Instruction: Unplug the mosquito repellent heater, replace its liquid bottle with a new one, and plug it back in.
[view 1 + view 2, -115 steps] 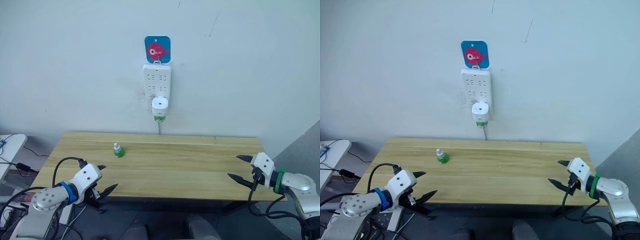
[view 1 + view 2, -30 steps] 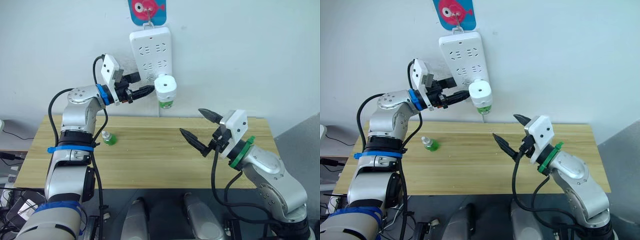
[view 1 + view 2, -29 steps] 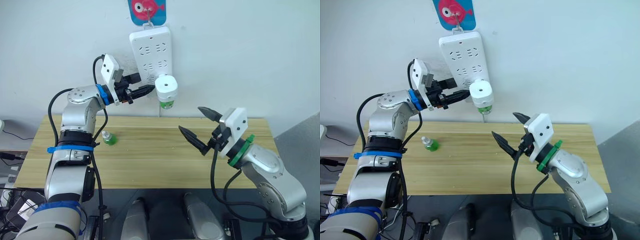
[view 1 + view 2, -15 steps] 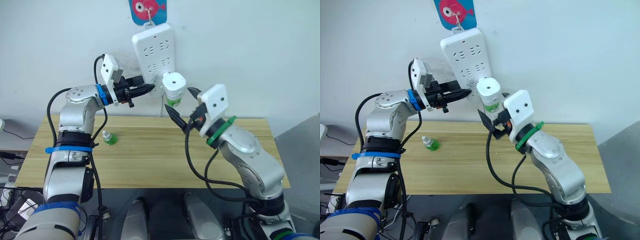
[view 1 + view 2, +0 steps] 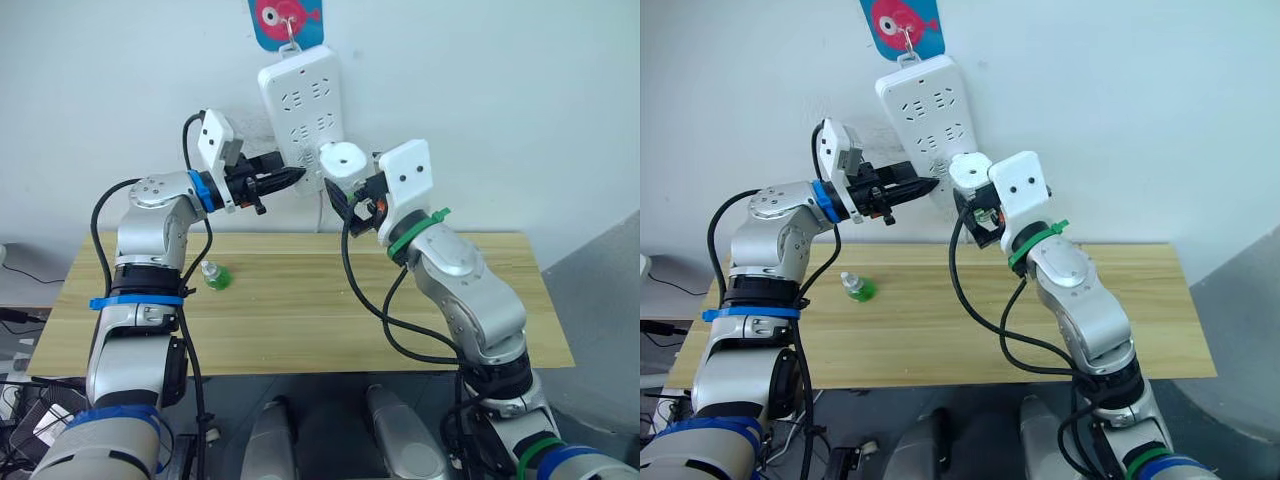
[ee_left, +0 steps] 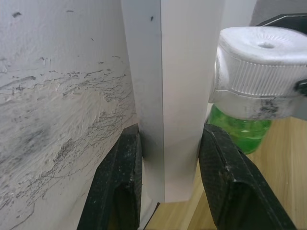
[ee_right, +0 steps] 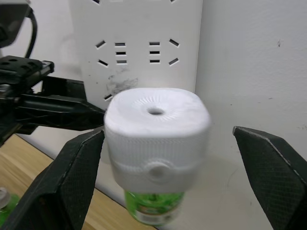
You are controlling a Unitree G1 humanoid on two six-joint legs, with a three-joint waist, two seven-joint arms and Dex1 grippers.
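The white mosquito repellent heater (image 7: 157,124) is plugged into the lower part of the white power strip (image 5: 300,100) on the wall, with its green liquid bottle (image 7: 153,206) screwed in below. My right gripper (image 7: 168,134) is open, one black finger (image 7: 72,177) on each side of the heater, not touching it. My left gripper (image 6: 170,132) is shut on the strip's lower edge, just left of the heater. A small green new bottle (image 5: 211,275) stands upright on the left part of the wooden table (image 5: 300,300).
The power strip hangs tilted from a hook on a blue card with a red fish (image 5: 290,20). Its cable runs down behind the table. A grey panel (image 5: 600,300) stands at the table's right end.
My right arm has swung up from over the table to the wall, and its open fingers now bracket the heater. My left gripper has closed on the strip's lower edge.
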